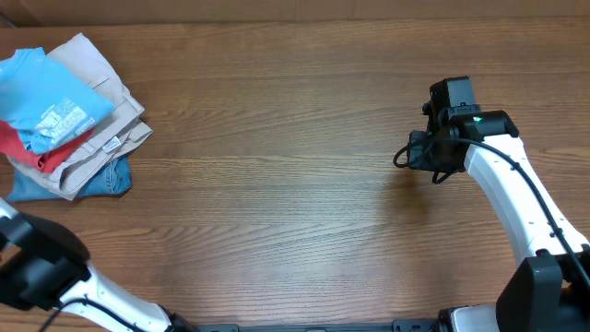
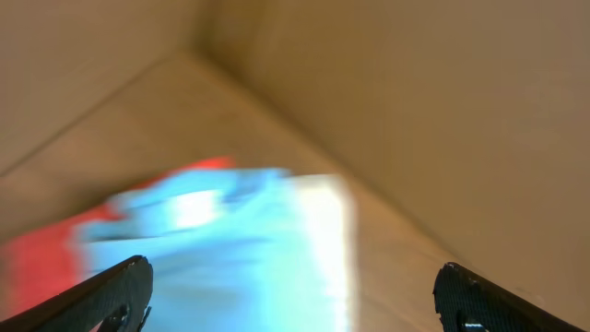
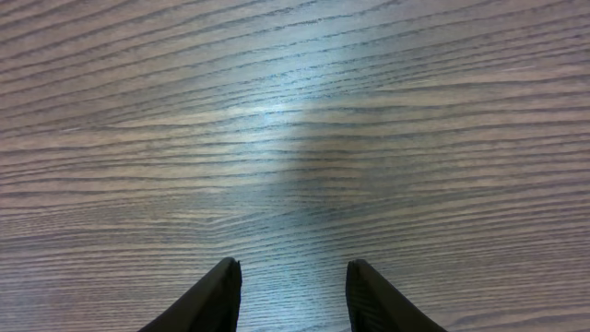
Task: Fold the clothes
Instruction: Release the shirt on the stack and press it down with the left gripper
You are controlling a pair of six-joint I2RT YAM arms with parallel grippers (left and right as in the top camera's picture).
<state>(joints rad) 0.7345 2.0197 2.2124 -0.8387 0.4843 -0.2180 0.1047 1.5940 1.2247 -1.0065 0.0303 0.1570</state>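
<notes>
The clothes, a folded sky-blue T-shirt [image 1: 44,100] with a white printed patch, lie on top of a pile at the table's far left. In the left wrist view the T-shirt [image 2: 221,249] is a motion-blurred blue shape ahead of my left gripper [image 2: 293,277], whose fingers stand wide apart with nothing between them. In the overhead view both arms show, the left at the lower left and the right on the right side. My right gripper [image 1: 431,150] hovers over bare wood on the right side. Its jaws [image 3: 295,267] stand partly apart and hold nothing.
Under the blue T-shirt lie a red garment [image 1: 23,148], beige trousers [image 1: 106,88] and blue denim [image 1: 101,180]. A tan wall [image 2: 415,111] rises behind the table's far edge. Wood-grain tabletop [image 1: 277,184] spans the space between pile and right arm.
</notes>
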